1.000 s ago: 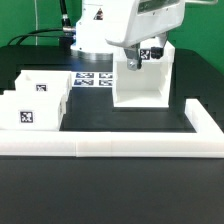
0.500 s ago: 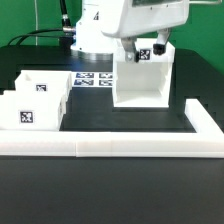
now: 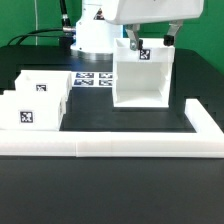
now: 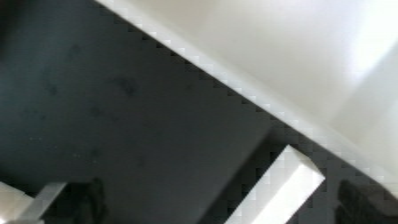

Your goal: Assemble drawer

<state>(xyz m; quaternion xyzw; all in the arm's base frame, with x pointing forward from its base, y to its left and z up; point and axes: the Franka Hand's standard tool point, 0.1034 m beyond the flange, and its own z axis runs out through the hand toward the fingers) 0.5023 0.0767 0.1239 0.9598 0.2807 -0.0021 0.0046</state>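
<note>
Upper centre: you see the open-fronted white drawer box (image 3: 140, 88) upright on the black table (image 3: 110, 190), only bare walls inside. The gripper (image 3: 151, 38) hangs just above it, jaws spread. Tagged white boxes (image 3: 38, 98) stand at middle left

Exterior view: arm (image 3: 150, 10) is cut off by the top edge; only the lower housing and the hand (image 3: 152, 42) show. Marker board (image 3: 92, 80) is partly hidden: its end toward the exterior view's right lies behind the drawer box (image 3: 140, 88). Tag (image 3: 145, 55) on the box's front top band: pattern too small to read. Stepped white part (image 3: 20, 112) is cut by the left edge, full width not seen.

Wrist view: blurred throughout. White surface (image 4: 285, 50) runs out of frame on two sides; cannot tell which part it is. Fingers (image 4: 294, 190) are cut by the frame edge, only tips seen. Table (image 4: 125, 110) is soft, no surface detail
</note>
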